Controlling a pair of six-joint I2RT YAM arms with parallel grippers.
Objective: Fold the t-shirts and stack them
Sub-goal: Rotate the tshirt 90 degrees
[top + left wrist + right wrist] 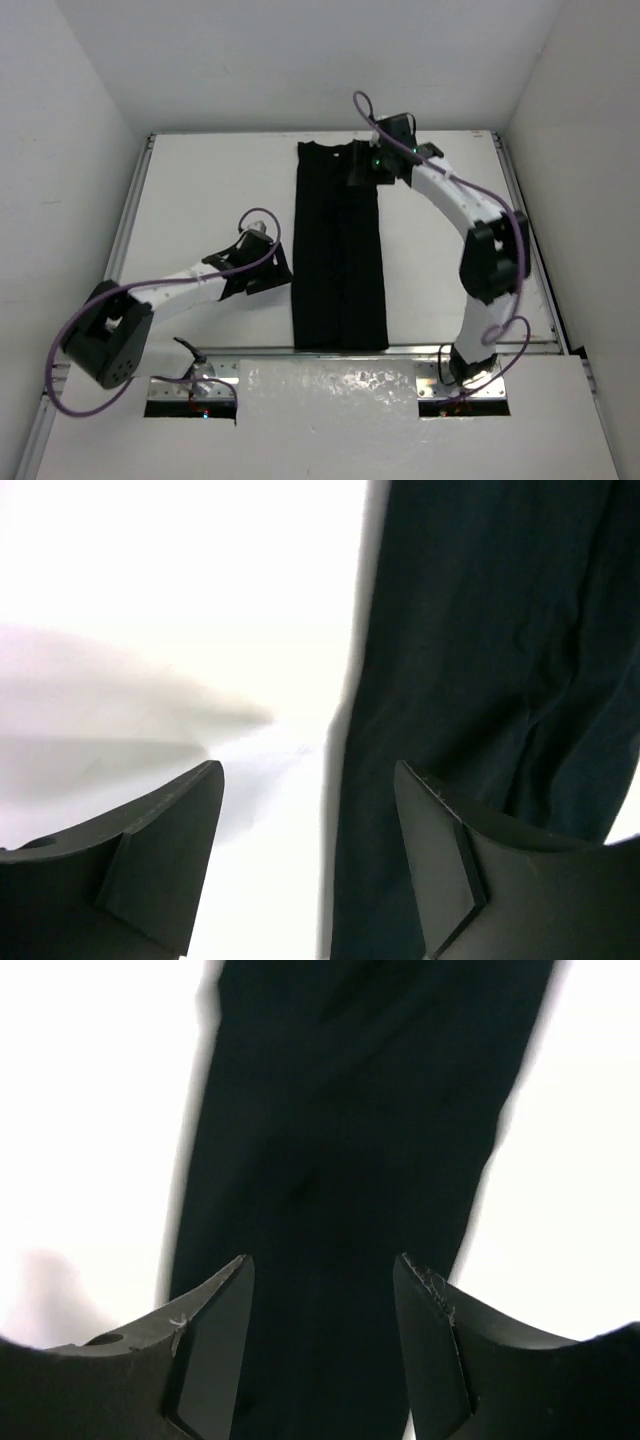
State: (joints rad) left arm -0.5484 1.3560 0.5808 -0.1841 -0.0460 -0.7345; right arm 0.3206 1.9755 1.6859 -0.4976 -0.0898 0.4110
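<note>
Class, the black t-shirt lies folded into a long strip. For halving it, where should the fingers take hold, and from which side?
Probably the far short end of the t-shirt, from above. It lies flat on the table, so only an edge can be pinched, and that end can carry over to the near one. The open right gripper hangs over it.

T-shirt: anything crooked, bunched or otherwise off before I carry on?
Nothing stands out. The t-shirt lies flat on the table as a long, narrow strip, its edges fairly straight, with no bunching visible. Both arms' jaws stand open and grip no cloth.
</note>
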